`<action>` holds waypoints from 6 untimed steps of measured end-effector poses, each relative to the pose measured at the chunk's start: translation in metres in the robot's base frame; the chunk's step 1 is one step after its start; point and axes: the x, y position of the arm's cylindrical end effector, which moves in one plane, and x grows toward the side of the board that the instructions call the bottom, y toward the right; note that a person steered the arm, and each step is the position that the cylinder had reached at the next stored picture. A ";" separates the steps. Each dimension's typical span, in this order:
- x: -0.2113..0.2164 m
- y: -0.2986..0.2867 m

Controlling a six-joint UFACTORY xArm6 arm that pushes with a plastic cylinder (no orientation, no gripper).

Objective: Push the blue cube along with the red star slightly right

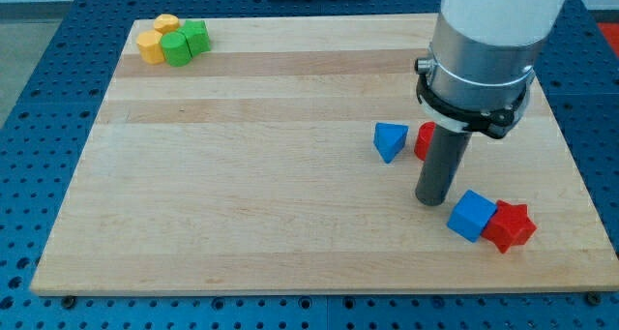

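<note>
The blue cube [472,216] lies near the board's bottom right, touching the red star [510,225] on its right side. My tip [431,200] stands just left of the blue cube and slightly above it in the view, with a small gap between them. The dark rod hangs from the arm's grey and white body at the view's top right.
A blue triangular block [390,140] lies left of the rod. A red block [425,140] sits beside it, partly hidden behind the rod. Two yellow blocks [159,36] and two green blocks [186,44] cluster at the wooden board's [242,175] top left corner.
</note>
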 end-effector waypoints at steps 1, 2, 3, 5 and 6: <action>0.005 0.000; 0.014 0.000; 0.018 0.005; 0.020 0.022; 0.020 0.021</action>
